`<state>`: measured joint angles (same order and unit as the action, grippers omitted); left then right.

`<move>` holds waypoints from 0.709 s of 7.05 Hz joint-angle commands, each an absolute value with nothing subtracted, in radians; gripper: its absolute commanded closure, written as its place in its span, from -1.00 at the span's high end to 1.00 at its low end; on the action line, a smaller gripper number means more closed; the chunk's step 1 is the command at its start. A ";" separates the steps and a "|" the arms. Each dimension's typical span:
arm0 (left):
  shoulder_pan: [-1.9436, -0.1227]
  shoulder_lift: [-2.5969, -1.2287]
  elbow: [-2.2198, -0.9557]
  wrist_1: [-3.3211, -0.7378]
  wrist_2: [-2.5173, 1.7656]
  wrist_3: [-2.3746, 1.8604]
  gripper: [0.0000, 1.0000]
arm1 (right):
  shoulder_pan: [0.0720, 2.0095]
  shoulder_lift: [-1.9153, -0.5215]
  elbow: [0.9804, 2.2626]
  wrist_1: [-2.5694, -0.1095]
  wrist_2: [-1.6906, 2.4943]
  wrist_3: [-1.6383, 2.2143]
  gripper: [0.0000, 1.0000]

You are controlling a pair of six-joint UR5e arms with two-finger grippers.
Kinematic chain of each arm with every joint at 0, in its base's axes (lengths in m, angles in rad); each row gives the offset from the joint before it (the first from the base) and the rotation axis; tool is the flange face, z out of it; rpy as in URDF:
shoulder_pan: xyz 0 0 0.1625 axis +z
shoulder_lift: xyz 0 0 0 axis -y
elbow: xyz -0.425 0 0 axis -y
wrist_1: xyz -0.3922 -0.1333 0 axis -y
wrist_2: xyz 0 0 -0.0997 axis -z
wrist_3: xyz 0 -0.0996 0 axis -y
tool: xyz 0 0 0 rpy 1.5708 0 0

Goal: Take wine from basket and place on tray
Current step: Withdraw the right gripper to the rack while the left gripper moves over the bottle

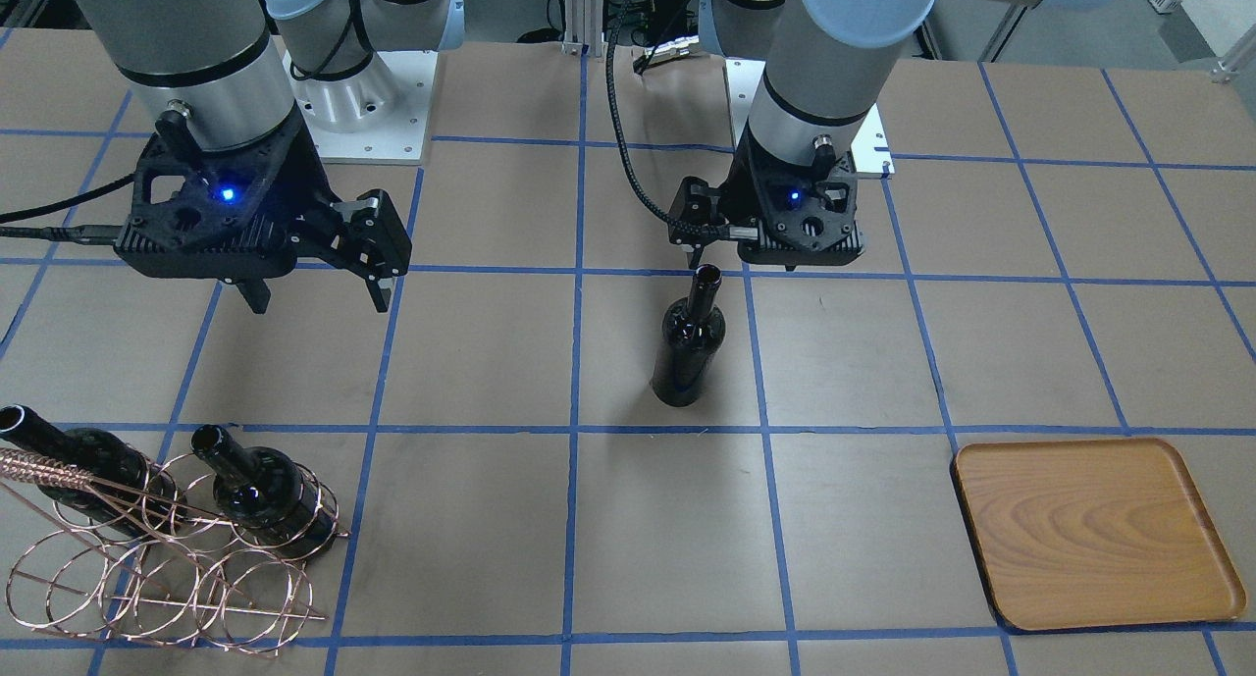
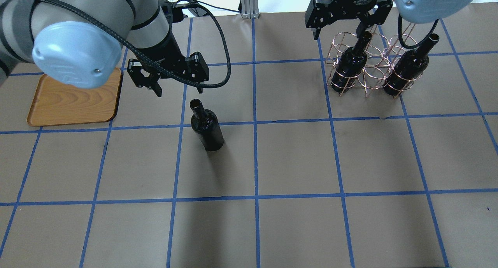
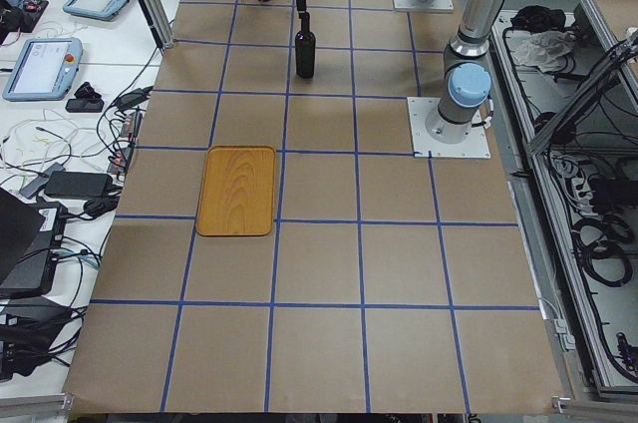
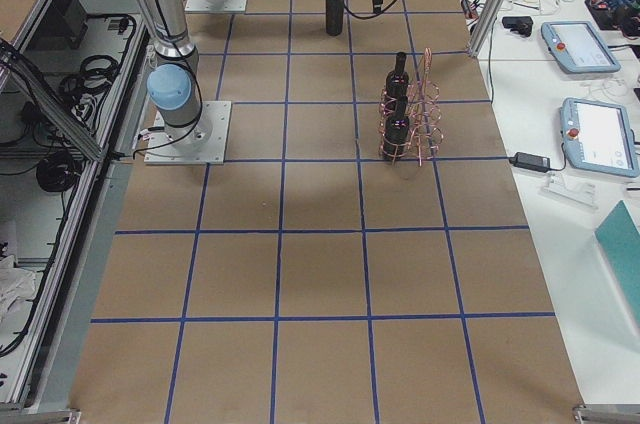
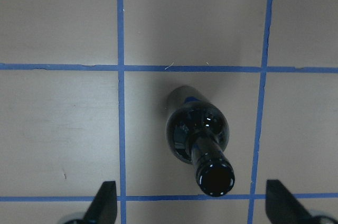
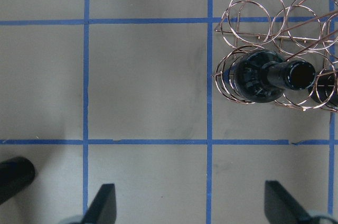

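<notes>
- My left pincer (image 2: 179, 91) is spread wide and carries nothing. In the left wrist view its two fingertips (image 5: 104, 205) stand on either side of the frame, with an open bottle mouth between them.
- That mouth belongs to the glossy near-black glass wine bottle (image 2: 207, 128). It stands upright on its base on the worktop and nothing grips it. From the left end camera I see the left pincer hanging just above the neck of the wine bottle (image 3: 305, 49). I can't tell whether a finger brushes the glass.
- My right pincer (image 1: 321, 301) is also spread and empty. It hangs above the worktop close to the basket, and its wrist camera looks down past both fingertips (image 6: 105, 205) onto the paper and the basket.
- The rose-gold wire basket (image 2: 369, 65), made of round loops with a twisted handle, sits on the robot's right side of the worktop.
- The other two bottles (image 2: 350, 65) stand neck-up in loops of the basket (image 1: 167, 578), side by side. One open mouth shows plainly from the right wrist.
- The flat light-brown wooden tray (image 2: 74, 102), with rounded corners and a low rim, lies on the robot's far left. It is well apart from the wine bottle (image 1: 689, 347), which stands off the tray (image 1: 1089, 529), between it and the basket and nearer the tray.
- Everything rests on the brown paper worktop (image 2: 295, 163), which is marked into squares with blue tape.
</notes>
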<state>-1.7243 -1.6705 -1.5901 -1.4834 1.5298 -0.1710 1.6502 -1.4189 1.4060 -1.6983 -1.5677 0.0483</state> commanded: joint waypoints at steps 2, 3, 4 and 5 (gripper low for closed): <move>-1.727 -1.707 -1.655 -1.438 1.520 -0.153 0.98 | 1.647 -1.430 1.439 -1.680 -1.626 0.014 1.00; -1.727 -1.715 -1.663 -1.419 1.516 -0.156 0.98 | 1.647 -1.431 1.448 -1.678 -1.626 0.014 1.00; -1.727 -1.727 -1.663 -1.417 1.497 -0.155 0.98 | 1.651 -1.433 1.451 -1.678 -1.623 0.014 1.00; -1.727 -1.735 -1.663 -1.404 1.496 -0.163 0.97 | 1.651 -1.433 1.451 -1.675 -1.621 0.014 1.00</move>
<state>-1.7272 -1.7238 -1.6611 -1.4172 1.5029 -0.1569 1.6495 -1.4319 1.4488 -1.6779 -1.6229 0.0139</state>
